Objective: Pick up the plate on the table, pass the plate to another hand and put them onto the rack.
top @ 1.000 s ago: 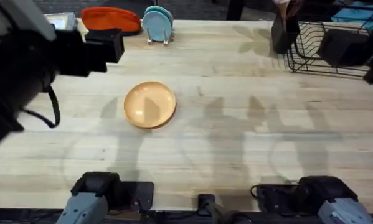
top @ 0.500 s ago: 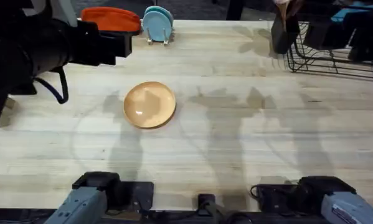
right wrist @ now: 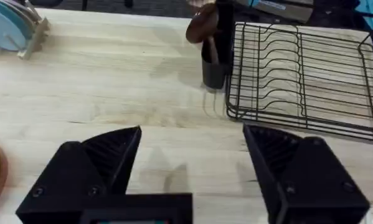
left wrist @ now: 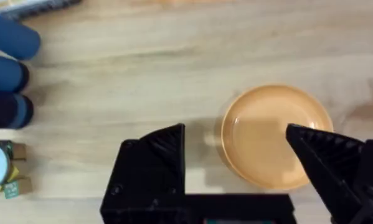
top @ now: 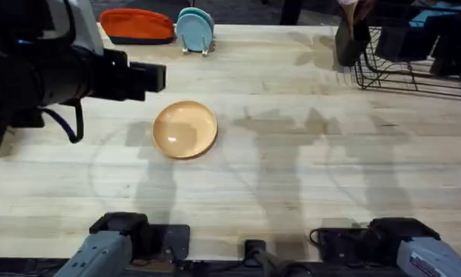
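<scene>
One plate (top: 185,129) lies flat on the table (top: 292,177), left of the middle, with bare wood all around it. From overhead the left arm shows large and dark over the table's left side, its gripper (top: 141,77) above the wood just up and left of the plate and not touching it. Its wrist camera looks down at a slant: the left gripper (left wrist: 236,146) has its two black fingers (left wrist: 164,146) spread wide, and the plate (left wrist: 270,134) sits on the wood below, mostly in the gap between them, with one finger overlapping its rim in that view. The fingers hold nothing. The rack (top: 407,65) stands at the far right corner of the table, with a dark cup (top: 349,42) just beside its left end. The right wrist view shows the right gripper (right wrist: 192,146) with its fingers likewise spread and holding nothing, facing the rack (right wrist: 298,74) and the cup (right wrist: 214,53) from above the wood. Against the far edge, left of the middle, a small stand (top: 195,48) holds upright blue plates (top: 195,28), and an orange-red pouch (top: 136,23) lies just left of it.
</scene>
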Action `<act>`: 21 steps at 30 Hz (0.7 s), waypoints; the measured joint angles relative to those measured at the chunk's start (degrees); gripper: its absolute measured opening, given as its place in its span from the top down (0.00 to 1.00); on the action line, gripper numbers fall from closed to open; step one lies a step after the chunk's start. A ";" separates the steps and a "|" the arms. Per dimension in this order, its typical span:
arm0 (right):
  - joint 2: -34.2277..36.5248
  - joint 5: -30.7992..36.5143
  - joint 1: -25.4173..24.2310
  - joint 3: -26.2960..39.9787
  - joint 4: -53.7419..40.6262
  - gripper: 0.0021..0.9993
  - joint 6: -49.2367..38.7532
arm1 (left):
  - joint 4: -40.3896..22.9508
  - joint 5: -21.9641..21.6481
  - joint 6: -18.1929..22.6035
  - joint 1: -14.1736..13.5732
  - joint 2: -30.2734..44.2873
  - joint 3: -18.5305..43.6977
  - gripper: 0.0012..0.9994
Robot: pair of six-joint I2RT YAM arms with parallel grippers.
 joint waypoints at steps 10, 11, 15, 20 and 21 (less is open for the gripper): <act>-0.01 0.00 0.00 0.00 0.00 0.01 -0.23 | -5.48 0.00 0.01 -0.01 7.08 0.00 0.01; 0.00 -0.01 0.00 0.00 0.02 0.01 -0.24 | -5.88 0.00 0.00 -0.01 7.65 0.00 0.01; 0.00 -0.02 0.00 0.00 0.00 0.01 -0.23 | -6.20 0.00 0.00 -0.01 9.14 0.00 0.01; -0.02 0.00 0.00 0.00 0.00 0.01 -0.25 | -6.22 0.00 0.00 0.00 9.85 0.00 0.01; 0.00 -0.02 0.00 0.00 0.00 0.01 -0.25 | -6.20 0.00 0.00 -0.01 9.85 0.00 0.01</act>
